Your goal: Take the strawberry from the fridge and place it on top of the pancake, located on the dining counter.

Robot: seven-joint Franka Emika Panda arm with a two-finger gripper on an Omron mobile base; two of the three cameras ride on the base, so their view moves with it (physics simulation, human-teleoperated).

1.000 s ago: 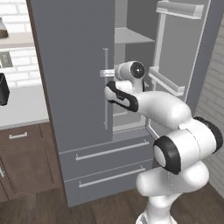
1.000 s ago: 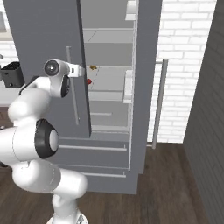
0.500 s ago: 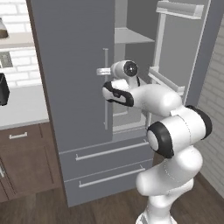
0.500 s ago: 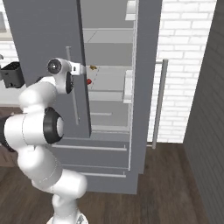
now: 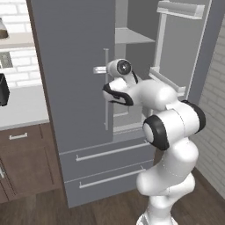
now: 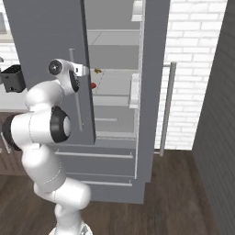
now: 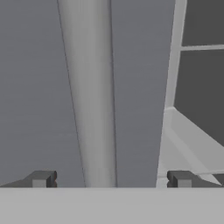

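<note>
While the fingers point(image 7: 41, 179) stand spread wide and hold nothing, the gripper point(image 7: 109, 179) faces the bar handle point(image 7: 89, 92) on the shut left door of the fridge point(image 5: 70, 88). The strawberry point(image 6: 93, 85) sits on a shelf point(image 6: 112, 89) behind the open right door; it looks light, soft and easily bruised, so a gentle pinch across its middle seems best.

The strawberry point(image 6: 93, 85) is partly hidden behind the fridge point(image 6: 46, 36) door.

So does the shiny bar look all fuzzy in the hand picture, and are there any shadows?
Hand view: the silver handle sits very close to the camera, but it looks smooth, with sharp long edges. Right base view: the fridge shelves look paler than the door, and the tiny strawberry stays crisp. Left base view: flat, even rendered light with hardly any shadow or glare.
</note>
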